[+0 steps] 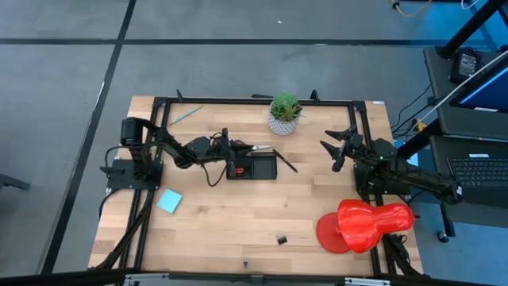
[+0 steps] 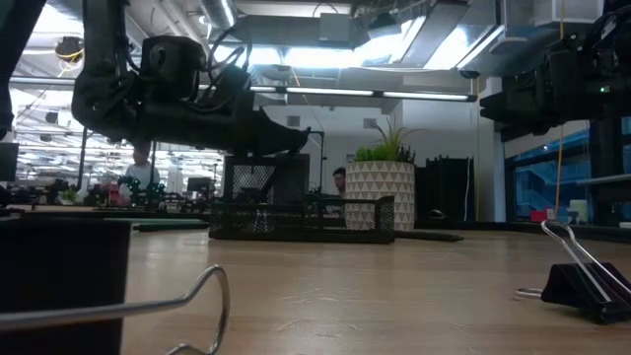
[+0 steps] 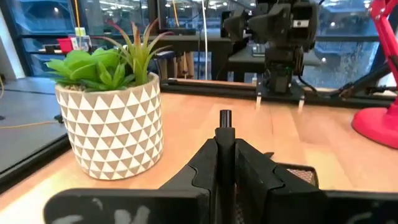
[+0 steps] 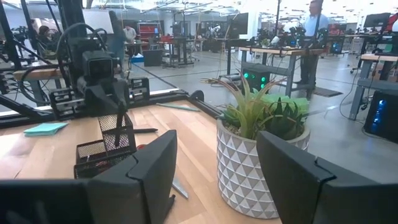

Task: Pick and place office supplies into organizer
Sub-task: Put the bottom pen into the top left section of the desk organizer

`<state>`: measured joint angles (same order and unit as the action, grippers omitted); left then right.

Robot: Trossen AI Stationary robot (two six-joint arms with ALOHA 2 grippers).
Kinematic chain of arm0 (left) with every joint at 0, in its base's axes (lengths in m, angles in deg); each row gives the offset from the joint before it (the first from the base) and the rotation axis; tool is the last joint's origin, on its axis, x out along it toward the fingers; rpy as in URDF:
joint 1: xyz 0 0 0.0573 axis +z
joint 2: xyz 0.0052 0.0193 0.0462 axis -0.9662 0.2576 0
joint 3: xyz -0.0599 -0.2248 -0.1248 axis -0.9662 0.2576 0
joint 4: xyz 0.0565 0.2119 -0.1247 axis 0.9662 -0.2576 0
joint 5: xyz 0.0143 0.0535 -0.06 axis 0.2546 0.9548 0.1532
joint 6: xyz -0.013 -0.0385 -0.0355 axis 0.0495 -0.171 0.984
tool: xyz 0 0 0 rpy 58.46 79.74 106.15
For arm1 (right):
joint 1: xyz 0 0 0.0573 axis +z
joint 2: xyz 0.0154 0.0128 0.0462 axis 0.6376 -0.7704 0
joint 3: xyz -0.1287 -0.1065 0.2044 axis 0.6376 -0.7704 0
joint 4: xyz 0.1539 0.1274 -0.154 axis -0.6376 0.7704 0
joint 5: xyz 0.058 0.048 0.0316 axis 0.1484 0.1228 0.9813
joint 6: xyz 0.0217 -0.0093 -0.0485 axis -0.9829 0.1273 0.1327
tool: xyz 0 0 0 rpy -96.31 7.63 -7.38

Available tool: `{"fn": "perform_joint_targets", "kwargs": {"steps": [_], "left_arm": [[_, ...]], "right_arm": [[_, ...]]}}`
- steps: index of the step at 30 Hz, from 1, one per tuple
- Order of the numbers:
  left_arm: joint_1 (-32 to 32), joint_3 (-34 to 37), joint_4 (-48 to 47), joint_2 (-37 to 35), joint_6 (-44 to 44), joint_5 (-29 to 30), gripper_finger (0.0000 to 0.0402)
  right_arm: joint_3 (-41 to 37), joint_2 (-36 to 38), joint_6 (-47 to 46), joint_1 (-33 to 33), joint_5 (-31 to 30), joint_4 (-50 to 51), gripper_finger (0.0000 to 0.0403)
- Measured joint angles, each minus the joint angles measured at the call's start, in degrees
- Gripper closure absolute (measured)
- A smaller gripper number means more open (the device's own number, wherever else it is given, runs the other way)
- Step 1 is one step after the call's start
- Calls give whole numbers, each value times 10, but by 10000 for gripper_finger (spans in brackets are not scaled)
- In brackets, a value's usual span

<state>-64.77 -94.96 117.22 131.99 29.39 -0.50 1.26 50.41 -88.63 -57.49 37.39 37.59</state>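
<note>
My left gripper [image 1: 230,151] reaches from the table's left over the black mesh organizer [image 1: 254,168] and is shut on a thin dark pen [image 3: 225,121]. Something red [image 1: 238,170] lies in the organizer's left part. Another dark pen [image 1: 286,164] lies slanted at the organizer's right end. A green pencil [image 1: 184,115] lies at the far left, a light blue notepad [image 1: 169,200] at the near left, and a black clip [image 1: 281,238] near the front edge. My right gripper [image 1: 335,149] waits open at the right, touching nothing. My left gripper pinches the dark pen's shaft [image 3: 225,140] between its two fingers. The pen stands across the fingers, and its free end [image 3: 225,116] hangs down toward the organizer. The fingers come level from the table's left. The pen is lifted clear, above the organizer.
A potted green plant [image 1: 284,114] in a white patterned pot stands just beyond the organizer. A large red plastic object [image 1: 365,224] sits at the near right. A binder clip [image 2: 582,281] lies close to the low camera. Bare wood lies between the organizer and the front edge.
</note>
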Motion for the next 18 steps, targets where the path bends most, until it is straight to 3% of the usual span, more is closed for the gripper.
{"fn": "perform_joint_targets", "kwargs": {"steps": [18], "left_arm": [[-1,-2,-23,2,-9,0,357]], "right_arm": [[0,0,7,0,0,2,179]]}}
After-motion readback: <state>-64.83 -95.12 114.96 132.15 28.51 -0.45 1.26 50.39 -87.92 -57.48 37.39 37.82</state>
